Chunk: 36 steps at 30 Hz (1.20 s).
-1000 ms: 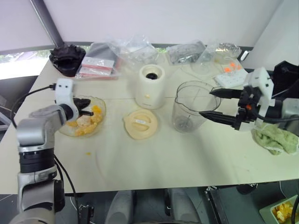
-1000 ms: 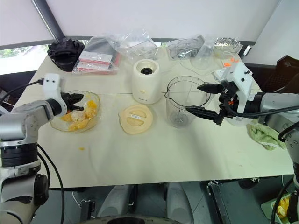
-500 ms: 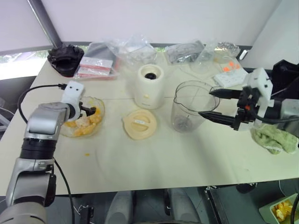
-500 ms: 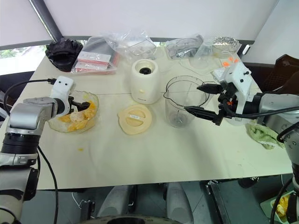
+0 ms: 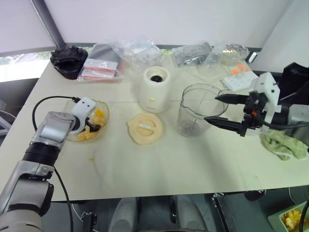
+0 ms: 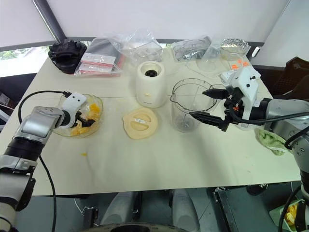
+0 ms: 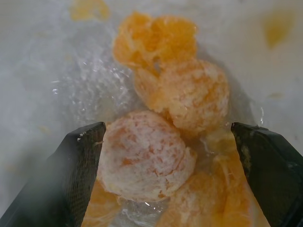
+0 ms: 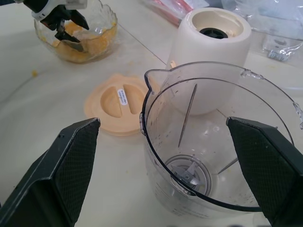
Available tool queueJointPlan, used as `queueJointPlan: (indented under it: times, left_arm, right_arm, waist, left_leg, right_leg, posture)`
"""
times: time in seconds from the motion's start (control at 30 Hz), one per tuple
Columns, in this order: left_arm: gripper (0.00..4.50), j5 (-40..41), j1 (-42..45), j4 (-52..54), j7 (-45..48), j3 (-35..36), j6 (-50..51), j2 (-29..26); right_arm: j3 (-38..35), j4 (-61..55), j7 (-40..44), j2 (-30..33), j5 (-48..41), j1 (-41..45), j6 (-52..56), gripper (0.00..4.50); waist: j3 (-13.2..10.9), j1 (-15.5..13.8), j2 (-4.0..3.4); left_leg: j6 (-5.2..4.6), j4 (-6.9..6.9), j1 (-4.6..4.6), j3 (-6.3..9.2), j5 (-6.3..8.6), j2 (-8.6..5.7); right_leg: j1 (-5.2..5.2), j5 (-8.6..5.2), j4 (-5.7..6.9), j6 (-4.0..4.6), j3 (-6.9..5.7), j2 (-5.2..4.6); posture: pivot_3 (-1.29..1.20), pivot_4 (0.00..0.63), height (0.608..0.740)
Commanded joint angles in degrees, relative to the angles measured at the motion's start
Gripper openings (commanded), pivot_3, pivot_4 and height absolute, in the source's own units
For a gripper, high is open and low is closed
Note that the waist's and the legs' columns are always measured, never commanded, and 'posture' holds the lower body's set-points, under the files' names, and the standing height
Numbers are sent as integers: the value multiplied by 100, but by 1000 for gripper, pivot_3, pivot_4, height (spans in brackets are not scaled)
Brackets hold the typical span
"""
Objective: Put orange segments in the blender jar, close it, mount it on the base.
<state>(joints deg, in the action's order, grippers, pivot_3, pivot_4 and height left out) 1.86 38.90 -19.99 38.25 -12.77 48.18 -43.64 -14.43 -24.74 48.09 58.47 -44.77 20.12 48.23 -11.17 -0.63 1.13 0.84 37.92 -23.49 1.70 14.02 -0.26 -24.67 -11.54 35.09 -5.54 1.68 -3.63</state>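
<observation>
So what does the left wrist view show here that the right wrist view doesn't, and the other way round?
Left wrist view alone: close up, the pale peeled orange segments lie between the left gripper's open jaws, wet glass beneath them.

Right wrist view alone: the large clear plastic blender jar standing empty with metal blades at its bottom, the cream-white cylindrical base behind it, the flat round cream-yellow lid beside it, and the right gripper open by the jar's rim.

Both: the shallow scalloped clear glass dish of segments, with the left gripper in it.
</observation>
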Motion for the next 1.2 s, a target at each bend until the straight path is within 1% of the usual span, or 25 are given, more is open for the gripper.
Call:
queueJointPlan:
  times: [0.03, 0.2, 0.5, 0.63, 0.8, 1.03, 1.2]
  left_arm:
    - [4429, -156, 227, -82, 87, 34, -1, -103]
    - [4429, -156, 267, -219, 28, 146, 295, 5]
    - [4429, -77, 181, -191, -229, 521, 887, 113]
    - [4429, -52, 148, -338, -413, 716, 1039, 186]
    - [4429, -31, 167, -606, -448, 713, 953, 296]
    - [4429, -269, 488, -1708, -477, 522, 91, 531]
    - [4429, -397, 687, -2205, -388, 418, -306, 614]
  right_arm:
    - [-204, -211, -19, 18, -69, -9, -2, 4500]
    - [-234, -259, -59, 3, -67, -88, 1, 4500]
    - [-194, -271, -88, -6, -53, -103, -20, 4500]
    - [-144, -243, -86, -29, -18, -79, -61, 4500]
    - [-132, -255, -98, -41, 3, -73, -68, 4500]
    - [-200, -286, -99, 9, -3, -85, -35, 4500]
    - [-232, -301, -97, 33, 5, -112, -30, 4500]
  waist:
    - [0, 3, 0]
    - [0, 10, 0]
    - [0, 10, 0]
    - [0, 10, 0]
    - [0, 5, -1]
    - [2, 1, -3]
    - [4, 0, -6]
  left_leg:
    - [0, 0, 0, -1, 0, 0]
    - [-1, -1, 0, -1, 0, 0]
    - [0, 0, 0, 0, 0, 0]
    - [-1, 0, 0, 0, 0, 0]
    - [-1, 0, 0, 0, 0, 0]
    - [0, 0, 8, 0, 0, -1]
    - [0, 0, 8, -1, 0, -1]
  right_leg:
    - [0, 0, 0, 0, 0, 0]
    - [0, 0, 0, -1, 0, 1]
    - [0, 0, 1, -2, 0, 3]
    - [0, 0, 2, -2, 0, 3]
    - [0, 0, 2, -2, 0, 2]
    - [4, 1, 4, -2, 0, 2]
    - [4, 1, 5, -2, -1, 2]
  posture:
    - [0, 150, 740]
    - [0, 150, 740]
    - [0, 150, 740]
    - [0, 150, 740]
    - [0, 150, 740]
    - [0, 150, 740]
    - [0, 150, 740]
